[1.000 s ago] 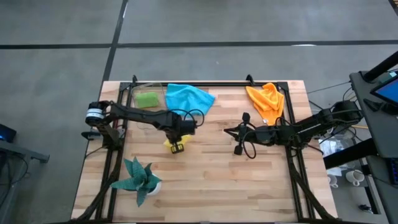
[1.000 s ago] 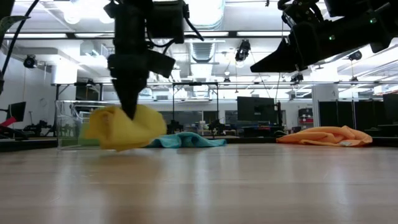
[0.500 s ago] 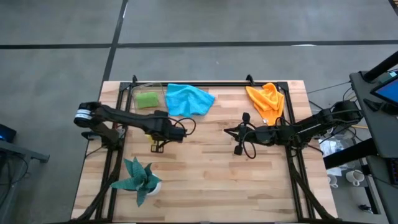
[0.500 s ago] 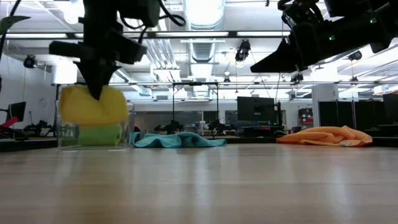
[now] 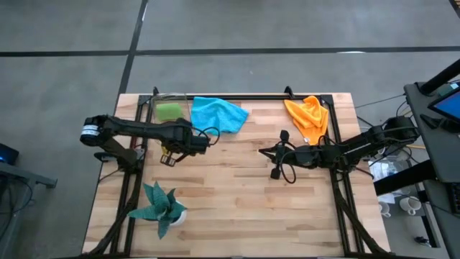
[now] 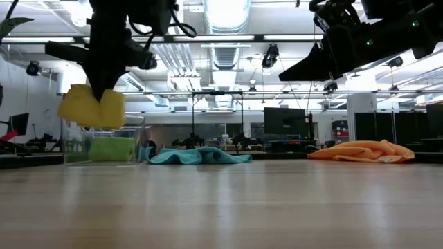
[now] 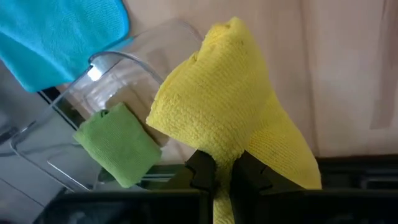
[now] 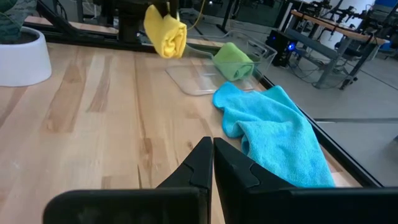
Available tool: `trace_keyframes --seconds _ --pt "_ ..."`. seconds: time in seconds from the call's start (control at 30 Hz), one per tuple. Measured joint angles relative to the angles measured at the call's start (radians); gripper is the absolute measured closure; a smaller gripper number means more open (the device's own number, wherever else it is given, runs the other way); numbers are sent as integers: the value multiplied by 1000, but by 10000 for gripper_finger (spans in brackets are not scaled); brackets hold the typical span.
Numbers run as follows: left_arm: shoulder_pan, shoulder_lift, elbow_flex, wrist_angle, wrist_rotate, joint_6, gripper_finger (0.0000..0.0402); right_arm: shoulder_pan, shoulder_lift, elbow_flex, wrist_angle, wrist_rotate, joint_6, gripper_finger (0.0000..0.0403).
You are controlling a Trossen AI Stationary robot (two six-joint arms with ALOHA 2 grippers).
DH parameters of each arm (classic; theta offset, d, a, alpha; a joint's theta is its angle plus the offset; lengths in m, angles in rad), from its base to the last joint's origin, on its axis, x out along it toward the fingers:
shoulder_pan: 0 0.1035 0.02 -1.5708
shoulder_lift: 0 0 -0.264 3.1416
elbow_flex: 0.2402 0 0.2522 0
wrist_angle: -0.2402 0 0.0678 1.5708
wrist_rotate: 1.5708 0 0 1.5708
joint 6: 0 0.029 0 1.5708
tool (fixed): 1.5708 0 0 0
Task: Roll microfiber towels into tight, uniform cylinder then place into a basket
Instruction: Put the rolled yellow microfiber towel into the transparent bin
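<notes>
Working from the basket point(image 5: 168, 113) as my landmark, I see it at the table's far left corner with the lime green towel point(image 5: 169, 112) rolled inside. My left gripper point(image 5: 169, 155) hangs just on its near side, clamped shut on the yellow towel point(image 6: 92, 107), which is lifted above the rim. My right gripper point(image 8: 212, 163), closed and empty, waits well off to the basket's right, so the left arm is plainly nearer; I judge the drop needs a short carry toward the far edge.
</notes>
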Motion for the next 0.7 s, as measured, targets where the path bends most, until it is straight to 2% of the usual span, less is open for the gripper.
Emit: trace_keyframes --seconds 0.3,0.47,0.53,0.7 --pt "18 -82 46 3 -17 14 396 0 0 -3 0 0 0 394" --pt "45 -133 37 0 -68 104 396 0 0 -3 0 0 8 394" --pt "69 -144 37 1 -101 129 396 0 0 -3 0 0 8 394" --pt "176 -158 35 8 -107 204 396 0 0 -3 0 0 8 394"
